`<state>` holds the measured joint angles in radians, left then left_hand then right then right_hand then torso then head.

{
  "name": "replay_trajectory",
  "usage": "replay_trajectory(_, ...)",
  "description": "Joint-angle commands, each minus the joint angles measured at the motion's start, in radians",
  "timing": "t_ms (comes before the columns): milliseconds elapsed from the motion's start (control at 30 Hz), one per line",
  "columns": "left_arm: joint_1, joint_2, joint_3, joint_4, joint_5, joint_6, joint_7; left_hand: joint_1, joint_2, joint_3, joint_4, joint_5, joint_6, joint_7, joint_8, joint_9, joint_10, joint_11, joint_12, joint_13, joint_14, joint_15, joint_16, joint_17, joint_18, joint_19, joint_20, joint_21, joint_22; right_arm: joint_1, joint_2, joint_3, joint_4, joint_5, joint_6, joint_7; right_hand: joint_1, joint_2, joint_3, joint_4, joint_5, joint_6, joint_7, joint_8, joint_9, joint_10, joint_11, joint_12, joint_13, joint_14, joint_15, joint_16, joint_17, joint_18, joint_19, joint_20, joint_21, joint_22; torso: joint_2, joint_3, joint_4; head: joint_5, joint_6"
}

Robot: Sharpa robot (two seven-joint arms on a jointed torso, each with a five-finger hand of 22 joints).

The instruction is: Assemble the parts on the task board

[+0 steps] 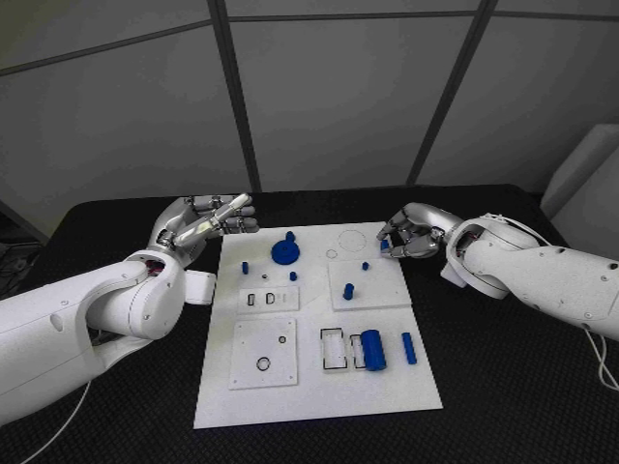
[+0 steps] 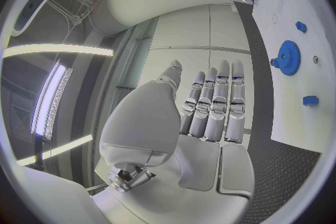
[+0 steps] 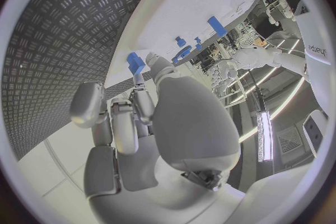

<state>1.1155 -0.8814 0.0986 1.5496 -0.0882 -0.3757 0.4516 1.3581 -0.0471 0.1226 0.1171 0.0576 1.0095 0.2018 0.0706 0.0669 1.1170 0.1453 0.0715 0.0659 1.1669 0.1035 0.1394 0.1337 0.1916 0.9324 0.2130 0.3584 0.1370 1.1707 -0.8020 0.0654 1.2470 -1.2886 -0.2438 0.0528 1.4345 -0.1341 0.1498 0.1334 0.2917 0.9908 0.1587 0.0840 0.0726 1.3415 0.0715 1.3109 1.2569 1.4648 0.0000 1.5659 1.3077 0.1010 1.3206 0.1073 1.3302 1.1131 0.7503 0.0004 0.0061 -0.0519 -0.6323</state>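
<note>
Standing over the black worktop (image 1: 518, 387), I see the white task board (image 1: 394, 387) lying in the middle with its blue parts spread across it. The left hand (image 1: 205, 224) hangs above the worktop just off the board's far left corner, holding nothing, its fingers (image 2: 218, 102) stretched out straight and side by side with the thumb apart from them.

The right hand (image 1: 407, 237) sits at the board's far right edge with its fingers (image 3: 115, 123) curled in. A small blue part (image 3: 135, 63) shows right at its fingertips in the right wrist view, and the left wrist view shows a blue piece at those same fingertips too. It looks pinched there, though I cannot tell how firmly.

On the board, a blue gear (image 1: 284, 252) lies near the far edge, left of centre, with a small blue knob just behind it. A few small blue pegs (image 1: 293, 275) stand or lie close by, and another short blue piece (image 1: 349, 288) sits on the square plate right of the middle. Nearer to me, a thick blue cylinder (image 1: 374, 349) lies beside a rectangular slot, and a slimmer blue bar (image 1: 409, 348) lies just to its right. Two other square plates sit on the board's left side, one with small slots, one with a black ring on it.
</note>
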Motion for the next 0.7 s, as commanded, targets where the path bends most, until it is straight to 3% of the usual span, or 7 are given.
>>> replay_trajectory(33, 0.001, 0.001, 0.001, 0.000, -0.006, 0.013, 0.007, -0.006, 0.006, 0.001, -0.004, -0.006, 0.003, 0.001, -0.004, -0.001, 0.005, 0.004, -0.004, -0.001, -0.004, 0.000, -0.003, 0.001, -0.009, -0.007, 0.003, -0.007, -0.001, -0.001, 0.002, 0.000, -0.003, -0.020, 0.020, -0.010, 0.000, 0.011, 0.004, -0.004, 0.004, 0.008, -0.002, 0.004, 0.002, 0.001, -0.001, 0.003, 0.001, 0.106, -0.002, 0.004, 0.262, -0.009, -0.003, -0.002, -0.001, 0.002, 0.000, 0.0000, 0.0003, 0.001, -0.001)
replay_trajectory(700, 0.001, 0.002, 0.001, -0.004, -0.006, 0.014, 0.006, -0.005, 0.007, 0.001, -0.006, -0.006, 0.003, 0.001, -0.004, -0.001, 0.005, 0.004, -0.005, -0.001, -0.004, 0.000, -0.004, 0.002, -0.009, -0.007, 0.003, -0.007, -0.001, -0.002, 0.013, 0.000, -0.023, -0.026, 0.013, -0.018, 0.003, 0.014, 0.006, -0.006, 0.003, 0.009, -0.002, 0.004, 0.001, 0.002, -0.001, 0.004, 0.002, 0.106, -0.002, 0.005, 0.263, -0.009, -0.001, -0.002, 0.001, 0.006, 0.000, -0.0002, -0.0005, 0.001, -0.006)
